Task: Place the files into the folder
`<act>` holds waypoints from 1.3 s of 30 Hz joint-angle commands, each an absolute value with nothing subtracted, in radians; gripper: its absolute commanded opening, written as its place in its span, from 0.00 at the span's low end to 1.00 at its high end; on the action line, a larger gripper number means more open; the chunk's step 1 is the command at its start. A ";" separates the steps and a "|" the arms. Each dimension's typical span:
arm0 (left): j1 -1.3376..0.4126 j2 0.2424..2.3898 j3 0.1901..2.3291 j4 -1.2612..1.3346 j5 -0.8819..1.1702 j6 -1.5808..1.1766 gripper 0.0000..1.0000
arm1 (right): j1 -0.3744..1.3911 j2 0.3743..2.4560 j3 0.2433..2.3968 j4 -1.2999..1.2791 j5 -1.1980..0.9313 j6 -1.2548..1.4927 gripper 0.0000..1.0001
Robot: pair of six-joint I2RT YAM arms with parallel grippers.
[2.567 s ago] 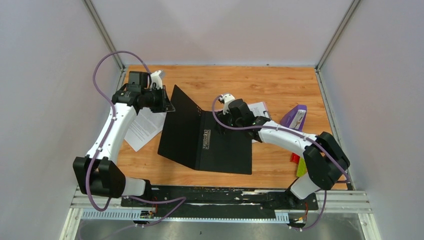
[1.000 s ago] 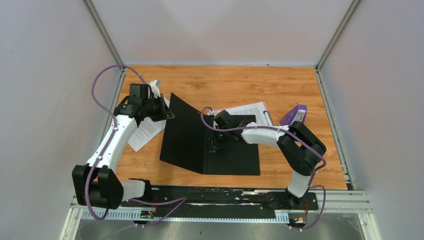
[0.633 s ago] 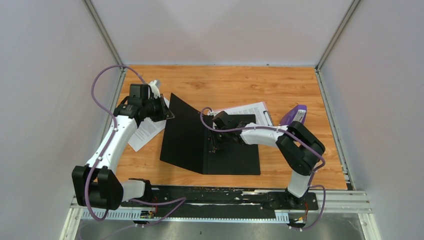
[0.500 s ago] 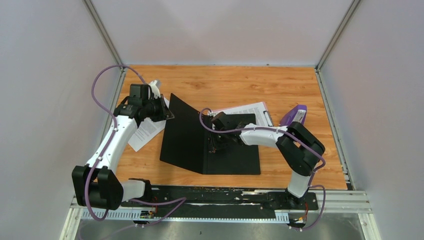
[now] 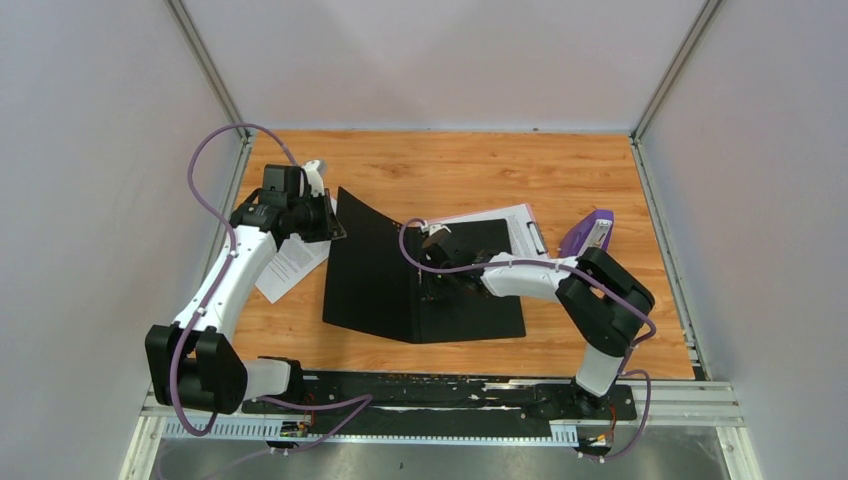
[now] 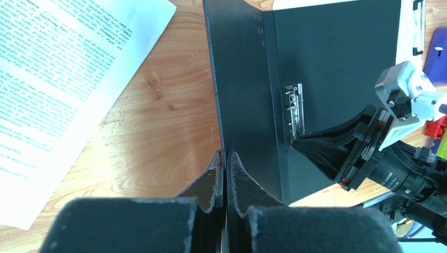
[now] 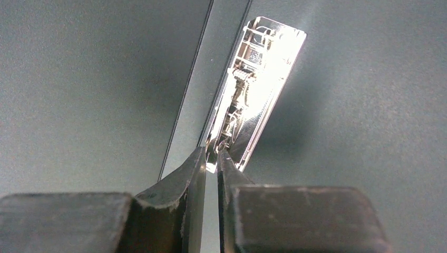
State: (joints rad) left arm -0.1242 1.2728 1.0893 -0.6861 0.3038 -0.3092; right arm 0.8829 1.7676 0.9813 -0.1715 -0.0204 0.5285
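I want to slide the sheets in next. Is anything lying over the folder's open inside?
Yes: the right gripper sits at the metal clip by the spine, its arm crossing the folder's right panel. Nothing else lies there.

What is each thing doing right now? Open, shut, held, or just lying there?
folder: open, black inside showing, left cover tilted up.
left gripper: jaws shut on the folder's raised cover.
right gripper: jaws nearly shut, pinching the metal clip at its end.
files: one sheet lying flat on the table, outside the folder.
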 commanded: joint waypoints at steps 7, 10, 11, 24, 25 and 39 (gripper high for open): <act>-0.115 1.264 1.134 -0.720 0.232 -0.201 0.00 | 0.859 1.739 1.035 -0.444 0.189 0.433 0.08; -0.116 1.262 1.131 -0.713 0.263 -0.210 0.00 | 0.859 1.708 1.063 -0.428 0.150 0.426 0.09; -0.116 1.260 1.131 -0.709 0.275 -0.219 0.00 | 0.859 1.694 1.068 -0.415 0.133 0.425 0.11; -0.117 1.232 1.112 -0.688 0.341 -0.270 0.00 | 0.853 1.568 0.978 -0.246 0.020 0.485 0.24; -0.117 1.229 1.111 -0.688 0.340 -0.271 0.00 | 0.853 1.567 0.960 -0.225 0.016 0.493 0.24; -0.117 1.234 1.100 -0.681 0.345 -0.256 0.00 | 0.873 1.650 0.920 0.023 -0.173 0.576 0.20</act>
